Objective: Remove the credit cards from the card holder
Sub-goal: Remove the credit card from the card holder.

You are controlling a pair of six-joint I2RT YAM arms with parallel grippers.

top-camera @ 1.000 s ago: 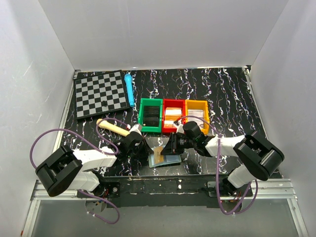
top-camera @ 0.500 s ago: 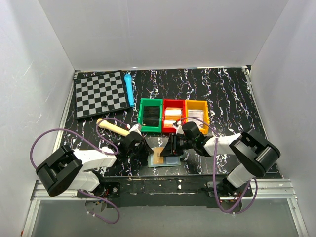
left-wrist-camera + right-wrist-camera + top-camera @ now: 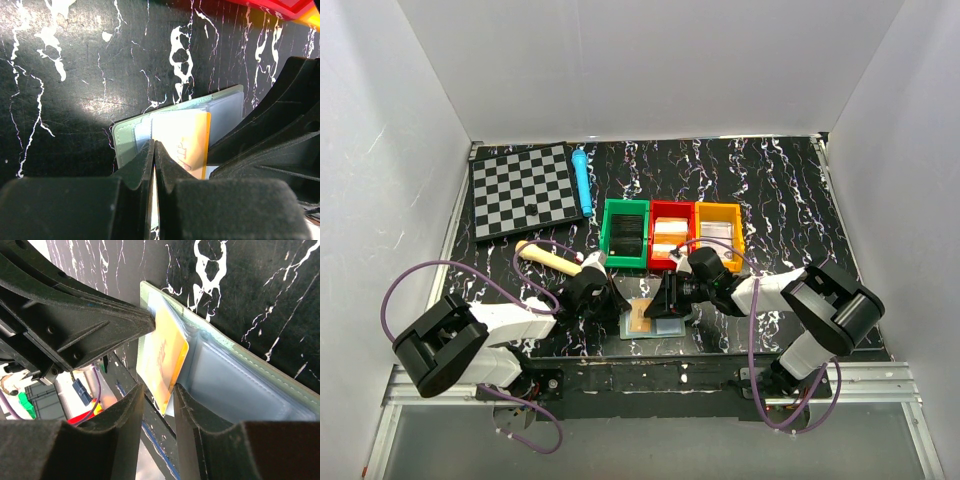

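Observation:
The card holder (image 3: 668,325) lies open near the table's front edge, grey-green rim and pale blue panels up; it also shows in the left wrist view (image 3: 125,137) and the right wrist view (image 3: 240,380). An orange-and-white credit card (image 3: 162,357) sticks partly out of its left pocket, also seen in the left wrist view (image 3: 185,140) and from above (image 3: 640,318). My left gripper (image 3: 154,147) is shut on the holder's left panel beside the card. My right gripper (image 3: 157,400) is open, its fingers straddling the card's free corner. From above, the left gripper (image 3: 613,300) and the right gripper (image 3: 665,300) meet over the holder.
Green (image 3: 625,233), red (image 3: 670,235) and orange (image 3: 718,232) bins stand in a row just behind the grippers. A chessboard (image 3: 523,188) and a blue pen (image 3: 582,182) lie at the back left. A cream handle (image 3: 548,258) lies behind the left arm.
My right gripper has opened slightly over the holder. The left gripper has stayed shut at the holder's left edge.

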